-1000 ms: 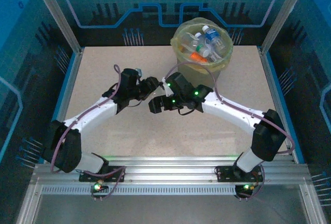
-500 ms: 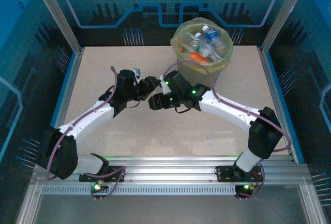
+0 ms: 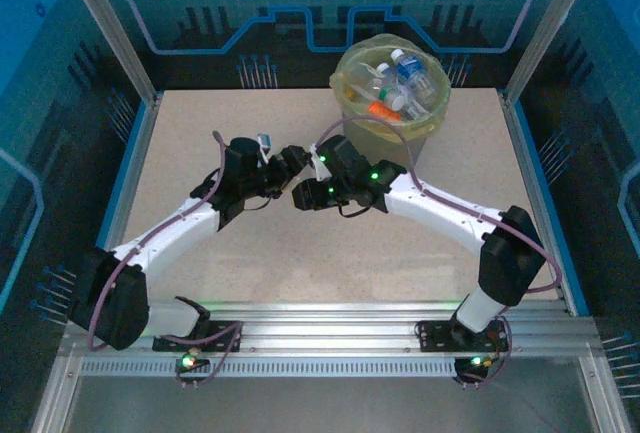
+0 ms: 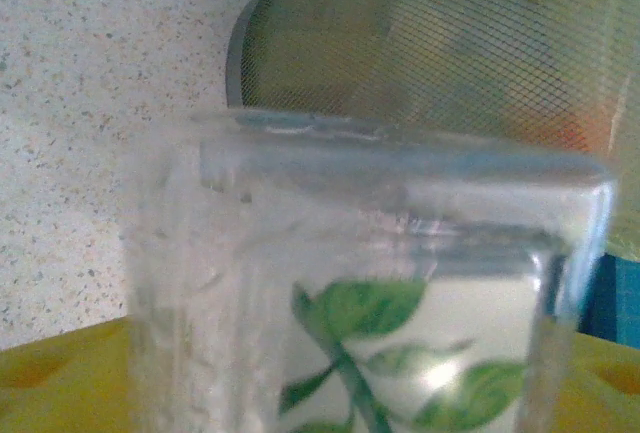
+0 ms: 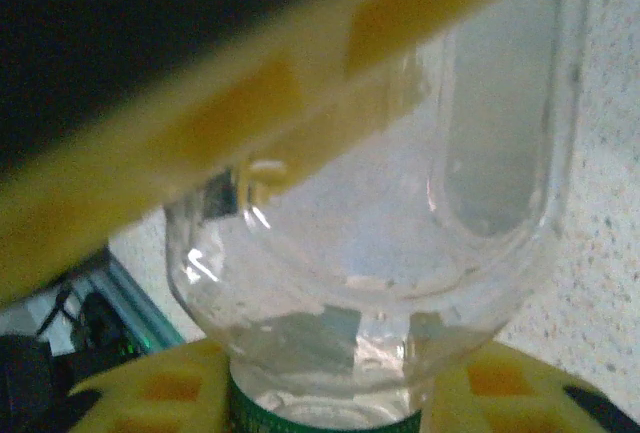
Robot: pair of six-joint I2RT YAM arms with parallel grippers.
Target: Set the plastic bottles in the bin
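Right wrist view: the right hand [image 5: 325, 398] pinches the neck of a clear, green-capped bottle [image 5: 380, 243] at mid-bench [image 3: 250, 253]. The left hand [image 4: 350, 393] flanks its body; whether it grips, I cannot tell. This is likely a hand-over. Next, carry the bottle to the bin [image 3: 362, 133] and drop it.

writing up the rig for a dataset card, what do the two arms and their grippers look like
The left arm and right arm each have curved white links, black joint housings and a purple cable looped alongside. Small green lights glow near the right arm's wrist and at both bases. The fingers are yellow with recessed squares.
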